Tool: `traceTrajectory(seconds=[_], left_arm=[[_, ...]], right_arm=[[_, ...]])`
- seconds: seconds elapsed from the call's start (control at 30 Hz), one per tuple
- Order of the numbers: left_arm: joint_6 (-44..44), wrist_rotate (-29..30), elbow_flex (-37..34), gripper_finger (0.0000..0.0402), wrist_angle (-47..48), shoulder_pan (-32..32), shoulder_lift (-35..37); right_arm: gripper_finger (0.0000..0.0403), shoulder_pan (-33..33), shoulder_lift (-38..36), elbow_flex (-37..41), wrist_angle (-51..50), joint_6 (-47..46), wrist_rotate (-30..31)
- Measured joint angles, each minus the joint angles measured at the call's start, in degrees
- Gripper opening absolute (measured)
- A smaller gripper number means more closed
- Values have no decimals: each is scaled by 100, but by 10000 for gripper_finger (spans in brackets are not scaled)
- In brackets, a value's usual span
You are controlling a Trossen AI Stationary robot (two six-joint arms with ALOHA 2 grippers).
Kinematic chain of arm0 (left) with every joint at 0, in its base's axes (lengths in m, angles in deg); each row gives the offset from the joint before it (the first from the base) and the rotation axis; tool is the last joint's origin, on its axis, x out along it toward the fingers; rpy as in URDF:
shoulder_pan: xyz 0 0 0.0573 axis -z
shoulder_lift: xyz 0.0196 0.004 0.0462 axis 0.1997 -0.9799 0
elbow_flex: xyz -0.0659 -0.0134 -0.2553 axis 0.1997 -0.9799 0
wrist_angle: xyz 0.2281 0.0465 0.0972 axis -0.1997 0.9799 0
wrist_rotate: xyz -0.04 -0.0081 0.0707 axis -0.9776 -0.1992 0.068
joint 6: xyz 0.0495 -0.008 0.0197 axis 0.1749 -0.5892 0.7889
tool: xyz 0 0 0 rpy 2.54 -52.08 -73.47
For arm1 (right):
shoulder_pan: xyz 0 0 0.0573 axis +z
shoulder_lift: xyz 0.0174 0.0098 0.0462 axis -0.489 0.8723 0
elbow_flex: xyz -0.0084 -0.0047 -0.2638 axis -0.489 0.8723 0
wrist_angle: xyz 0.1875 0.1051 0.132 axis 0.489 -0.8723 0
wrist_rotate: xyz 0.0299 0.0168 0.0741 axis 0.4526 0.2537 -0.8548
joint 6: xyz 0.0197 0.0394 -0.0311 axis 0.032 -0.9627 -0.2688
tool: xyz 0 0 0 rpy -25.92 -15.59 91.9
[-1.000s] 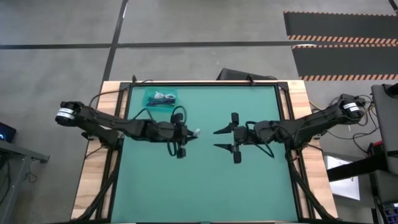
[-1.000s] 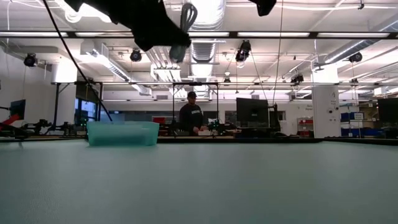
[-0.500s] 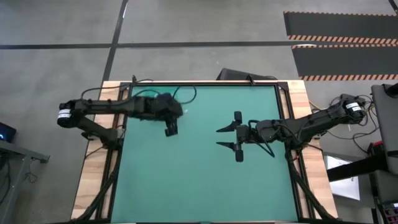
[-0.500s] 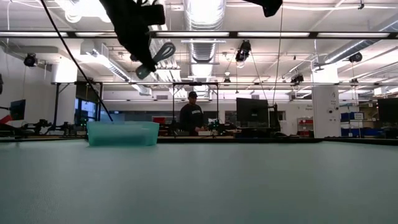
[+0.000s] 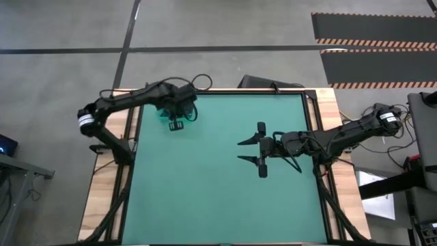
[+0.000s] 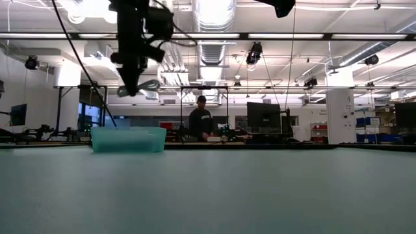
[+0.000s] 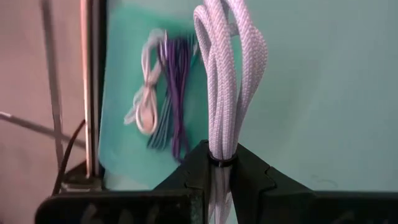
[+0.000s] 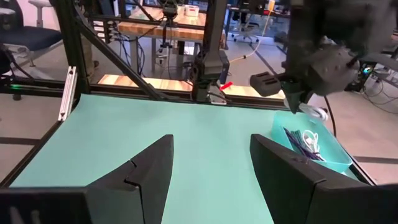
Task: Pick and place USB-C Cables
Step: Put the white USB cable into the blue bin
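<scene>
A large industrial robotics lab or workshop. Beyond the green-topped bench (image 6: 260, 195), the low view shows a high open ceiling with exposed ducts (image 6: 214, 16) and strip lights, monitors (image 6: 263, 117) on far workstations, and a person (image 6: 199, 121) standing at one. From above, the concrete floor (image 5: 225, 27) carries dark lines and hazard-striped mats (image 5: 375, 31) at far right.

Three cables (image 7: 227, 81), one bin (image 6: 128, 139)

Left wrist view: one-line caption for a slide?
Left gripper shut on a white cable, held above the teal bin with other cables inside.
</scene>
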Motion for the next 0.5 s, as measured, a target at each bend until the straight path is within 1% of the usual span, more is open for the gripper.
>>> traceTrajectory(seconds=[0.2,0.5], left_arm=[[763,-64,315,22,523,-644,-540],[1933,-62,337,25,367,-1453,-1104]], right_arm=[[205,0,0,0,-6,0,2],[205,0,0,0,-124,0,0]])
